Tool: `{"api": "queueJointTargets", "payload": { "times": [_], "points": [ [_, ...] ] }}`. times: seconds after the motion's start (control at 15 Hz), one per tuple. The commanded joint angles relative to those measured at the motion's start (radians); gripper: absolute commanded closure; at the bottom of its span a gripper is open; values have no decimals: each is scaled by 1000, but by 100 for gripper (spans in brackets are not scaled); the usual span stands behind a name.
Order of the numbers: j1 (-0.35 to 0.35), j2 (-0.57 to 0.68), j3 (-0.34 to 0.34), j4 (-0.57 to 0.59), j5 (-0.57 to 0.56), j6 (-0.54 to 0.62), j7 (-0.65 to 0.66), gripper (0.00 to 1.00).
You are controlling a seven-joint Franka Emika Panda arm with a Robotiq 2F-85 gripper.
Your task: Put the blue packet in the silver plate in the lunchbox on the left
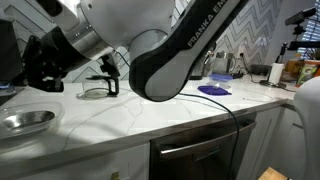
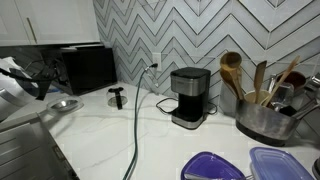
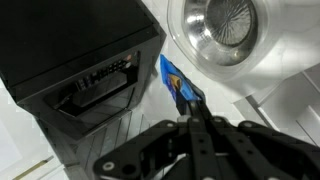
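Note:
In the wrist view my gripper [image 3: 189, 105] is shut on the small bright-blue packet [image 3: 172, 76], pinching its lower end. The packet hangs over the white counter between a black appliance [image 3: 80, 50] and the silver plate [image 3: 225, 30]. The plate is a shiny round metal dish and looks empty. In both exterior views the gripper [image 1: 45, 62] [image 2: 27, 82] hovers near and above the plate [image 1: 25, 121] [image 2: 65, 104]. The packet can hardly be made out in either exterior view. A purple-blue lunchbox [image 2: 210, 166] sits far from the gripper.
A black oven-like box [image 2: 85, 68] stands against the tiled wall by the plate. A coffee maker [image 2: 188, 97], its cable, a pot of wooden utensils [image 2: 262, 115] and a second container [image 2: 282, 162] stand on the counter. A flat blue-purple disc [image 1: 212, 89] lies further along.

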State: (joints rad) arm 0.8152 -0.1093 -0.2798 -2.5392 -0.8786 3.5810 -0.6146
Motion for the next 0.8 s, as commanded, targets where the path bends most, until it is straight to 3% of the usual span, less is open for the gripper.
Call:
{"api": "queueJointTargets", "payload": {
  "times": [0.0, 0.33, 0.4, 0.6, 0.67, 0.73],
  "points": [
    [-10, 29, -38, 6, -79, 17, 15, 100],
    [-11, 75, -68, 22, -131, 15, 7, 100],
    [-176, 89, 91, 28, -141, 19, 15, 100],
    [-301, 116, 198, 57, -162, 11, -7, 100],
    [-214, 124, 108, 60, -143, 14, -38, 100],
    [-236, 134, 123, 70, -139, 23, -54, 100]
  ]
}}
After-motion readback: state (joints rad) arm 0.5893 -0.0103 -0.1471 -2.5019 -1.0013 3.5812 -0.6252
